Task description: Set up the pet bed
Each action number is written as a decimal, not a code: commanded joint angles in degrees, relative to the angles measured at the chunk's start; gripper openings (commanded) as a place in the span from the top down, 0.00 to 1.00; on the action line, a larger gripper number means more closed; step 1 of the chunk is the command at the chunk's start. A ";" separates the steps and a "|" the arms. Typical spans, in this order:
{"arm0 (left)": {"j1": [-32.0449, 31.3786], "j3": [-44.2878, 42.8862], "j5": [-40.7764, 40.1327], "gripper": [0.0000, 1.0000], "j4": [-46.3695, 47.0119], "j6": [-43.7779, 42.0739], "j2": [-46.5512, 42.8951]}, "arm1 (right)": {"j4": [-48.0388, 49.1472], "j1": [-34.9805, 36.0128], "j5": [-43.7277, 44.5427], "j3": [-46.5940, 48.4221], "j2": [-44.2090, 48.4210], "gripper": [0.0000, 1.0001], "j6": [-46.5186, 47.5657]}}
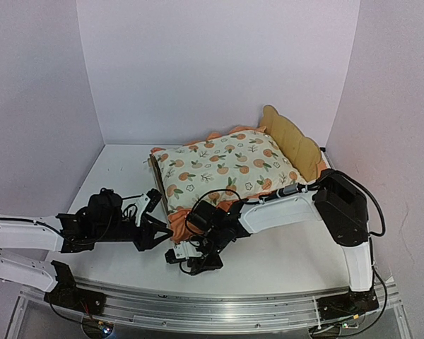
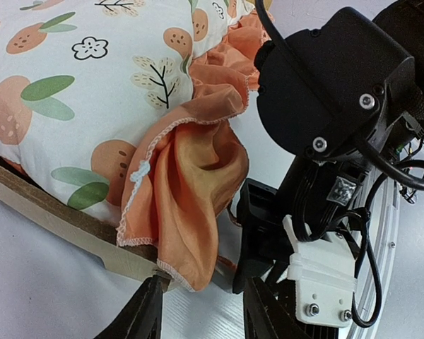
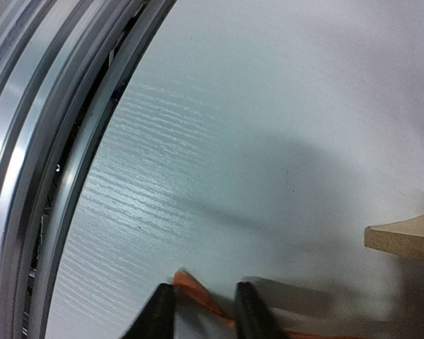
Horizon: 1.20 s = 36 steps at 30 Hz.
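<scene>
Resting on the tabletop (image 1: 113, 169), the bed (image 1: 304, 155) stretches away from both grippers, its headboard (image 1: 283, 127) at the far end. Seen from the left gripper (image 2: 205, 314), the bed's side rail (image 2: 49, 208) ends right at the fingertips. The pad (image 2: 92, 78) lies above the rail, and the pad's orange ruffle (image 2: 191, 205) hangs down just ahead of the gap. This gripper stands partly spread, with bare tabletop showing between its fingers. It clamps nothing that shows, though the rail's end seems to touch one finger. The right gripper (image 3: 203, 311) sits just beside the left one and points toward the tabletop's near edge. A bit of the bed's wood shows up and to its right. Its fingers stand narrowly apart with a strip of ruffle between them; whether they pinch it cannot be told.
</scene>
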<state>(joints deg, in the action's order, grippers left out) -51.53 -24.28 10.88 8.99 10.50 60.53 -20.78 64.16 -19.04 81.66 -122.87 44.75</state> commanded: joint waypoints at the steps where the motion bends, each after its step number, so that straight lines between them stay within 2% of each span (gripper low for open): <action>1: 0.38 0.39 0.81 0.60 1.25 -0.35 -0.53 | -4.55 -0.11 3.32 0.63 -0.40 0.90 0.48; 4: 0.38 0.65 1.87 0.63 2.51 -0.50 -0.04 | -4.53 -0.15 3.39 -0.69 1.31 0.98 -1.22; 7: 0.33 0.89 4.46 0.65 5.01 -0.29 1.10 | -1.24 -0.16 1.32 -2.01 3.89 1.00 -10.56; 12: 0.20 1.29 7.99 0.67 11.13 -0.31 4.78 | 19.63 -0.16 0.47 -13.53 11.33 1.00 -34.38; 15: 0.06 0.69 8.11 0.68 13.23 -1.31 7.56 | 32.36 -0.17 3.27 -21.44 14.83 1.00 -48.42; 19: -0.99 -0.52 9.10 0.72 14.28 0.27 10.71 | 44.54 -0.15 8.06 -28.37 16.72 1.00 -61.71; 28: -6.65 -0.07 4.91 0.73 21.26 5.57 16.40 | 62.78 -0.12 18.79 -40.40 19.05 1.00 -80.10; 32: -7.94 -0.64 1.35 0.72 22.94 7.90 18.82 | 63.57 -0.13 18.92 -41.35 19.92 1.00 -81.16; 36: -8.85 -2.06 -3.96 0.65 23.99 12.48 22.86 | 67.79 -0.11 17.97 -43.09 19.75 1.00 -82.24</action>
<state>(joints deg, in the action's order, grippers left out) -59.67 -23.67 13.21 29.00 17.56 80.10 38.86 64.14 -2.08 40.06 -105.28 -33.78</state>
